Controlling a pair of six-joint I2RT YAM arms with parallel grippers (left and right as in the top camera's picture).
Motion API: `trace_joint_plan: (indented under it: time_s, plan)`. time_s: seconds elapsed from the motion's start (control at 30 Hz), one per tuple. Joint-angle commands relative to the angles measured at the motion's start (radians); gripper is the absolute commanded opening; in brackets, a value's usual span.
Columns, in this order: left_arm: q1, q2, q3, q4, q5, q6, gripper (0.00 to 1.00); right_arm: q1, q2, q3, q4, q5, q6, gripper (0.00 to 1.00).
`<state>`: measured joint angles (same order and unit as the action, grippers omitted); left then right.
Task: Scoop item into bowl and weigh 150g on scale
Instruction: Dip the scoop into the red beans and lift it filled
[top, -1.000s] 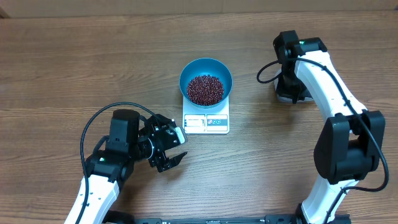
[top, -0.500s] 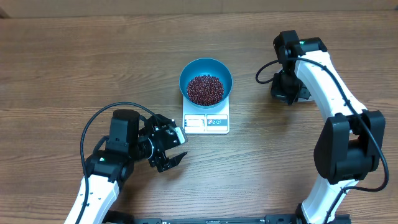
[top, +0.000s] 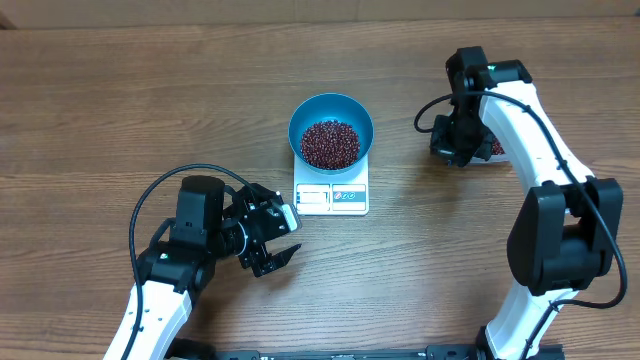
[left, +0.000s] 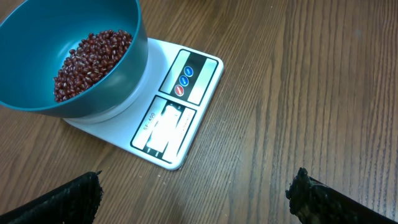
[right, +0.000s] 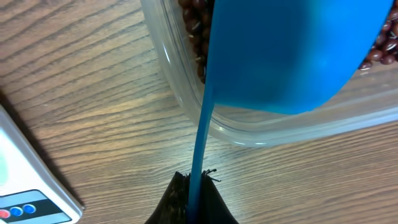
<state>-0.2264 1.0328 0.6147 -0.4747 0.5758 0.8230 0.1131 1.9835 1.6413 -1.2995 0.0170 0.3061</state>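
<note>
Overhead view. The right gripper (top: 452, 143) now sits a little further toward the scale (top: 332, 197) than a second ago. This uncovers the near edge of the clear tub (top: 495, 150) just behind it. The left gripper (top: 288, 236) has not shifted; its fingers are spread wide, holding nothing, over bare table (top: 150, 80). The bowl (top: 300, 122) stands on the scale just ahead of the left gripper and well to the inner side of the right one. A heap of beans (top: 330, 144) lies in its bottom.

Left wrist view. Bowl (left: 124, 68) and scale lie ahead and up-left of the spread fingertips (left: 74, 193), clear of both. The display (left: 168, 124) is washed out by glare, so the reading cannot be taken.

Right wrist view. The fingers are pressed together, pinching the thin handle (right: 200, 137) of the blue scoop (right: 292, 56). The cup of the scoop hangs directly ahead, over the tub (right: 186, 106), where more beans (right: 193, 25) show around its edge. Only its underside is visible, so I cannot tell whether it is loaded. A corner of the scale (right: 25, 186) lies low to the gripper's left.

Assessment. The small drift toward the scale leaves the scoop still over the tub. The weighing appears unfinished, and the final amount is unverifiable here.
</note>
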Motion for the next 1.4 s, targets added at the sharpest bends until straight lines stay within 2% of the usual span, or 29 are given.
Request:
trace_joint_plan:
  time_s: [0.0,0.27,0.4,0.5,0.93,1.13,1.37]
  plan:
    - [0.004,0.008,-0.004,0.0,0.016,0.019,1.0,0.005,0.01,0.0,0.002,-0.139,-0.021,0.04]
    - [0.004,0.008,-0.004,0.0,0.016,0.019,1.0,-0.085,-0.008,0.044,0.016,-0.26,-0.03,0.04]
    - [0.004,0.008,-0.004,0.0,0.016,0.019,0.99,-0.142,-0.012,0.05,0.021,-0.452,-0.116,0.04]
    - [0.004,0.008,-0.004,0.0,0.016,0.019,0.99,-0.183,-0.011,0.05,0.014,-0.539,-0.13,0.04]
    - [0.004,0.008,-0.005,0.0,0.016,0.019,1.0,-0.301,-0.012,0.05,-0.016,-0.545,-0.143,0.04]
    - [0.004,0.008,-0.004,0.0,0.016,0.019,0.99,-0.385,-0.012,0.05,-0.06,-0.649,-0.277,0.04]
    - [0.004,0.008,-0.004,0.0,0.016,0.019,1.0,-0.469,-0.013,0.05,-0.147,-0.647,-0.393,0.04]
